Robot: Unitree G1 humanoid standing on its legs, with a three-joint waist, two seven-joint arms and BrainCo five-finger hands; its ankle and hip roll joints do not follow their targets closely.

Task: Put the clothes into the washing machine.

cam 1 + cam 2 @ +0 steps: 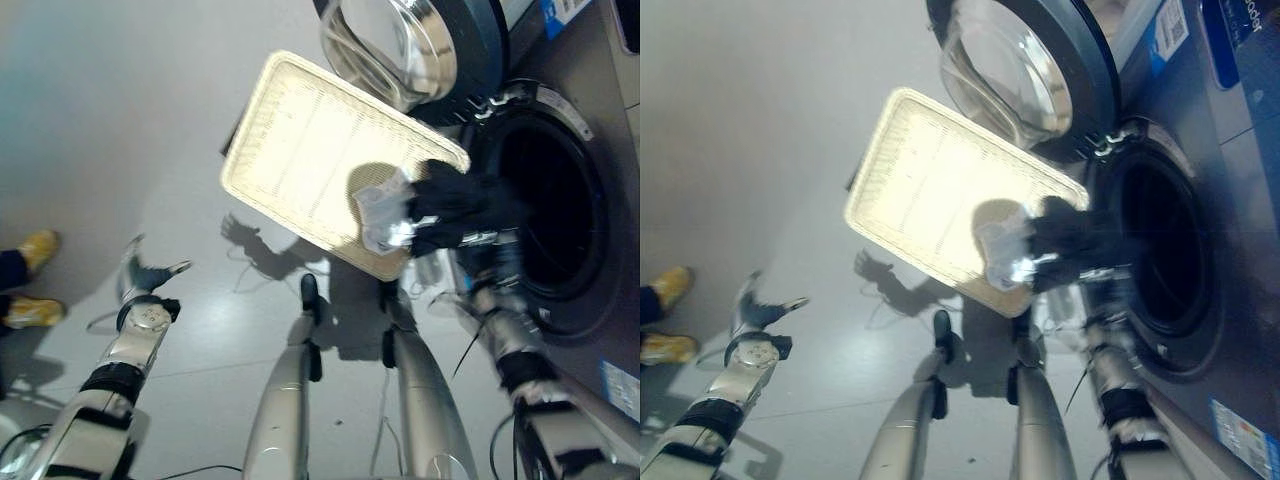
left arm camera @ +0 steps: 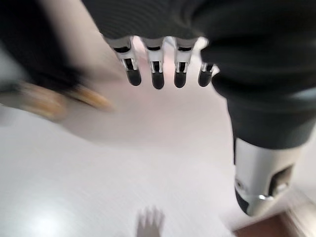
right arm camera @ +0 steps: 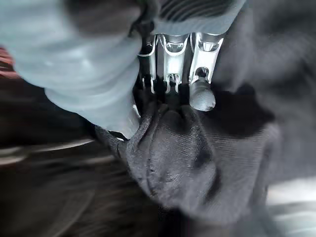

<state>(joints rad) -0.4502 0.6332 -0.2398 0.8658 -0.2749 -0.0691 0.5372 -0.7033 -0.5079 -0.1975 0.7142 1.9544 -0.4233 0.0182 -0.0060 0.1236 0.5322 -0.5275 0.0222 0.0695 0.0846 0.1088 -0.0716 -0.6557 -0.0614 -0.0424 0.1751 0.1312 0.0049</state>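
while your right hand (image 3: 173, 74) has its fingers curled into a bunch of dark cloth (image 1: 455, 205), you can see that bundle hanging at the mouth of the washing machine (image 1: 600, 150), just in front of the dark drum opening (image 1: 545, 215). a paler grey piece of cloth (image 1: 378, 215) sits bunched against the dark one on the side away from the drum, over the near corner of the cream basket (image 1: 300, 150). the basket stands tilted beside the machine, its ribbed bottom facing you and bare apart from that corner. above it the round glass door (image 1: 400, 45) is swung open. your left hand (image 1: 145, 280) hangs low over the grey floor (image 1: 120, 120), well apart from the basket, fingers straight and spread, holding nothing. a person's yellow shoes (image 1: 35, 250) show at the far left edge of the floor.
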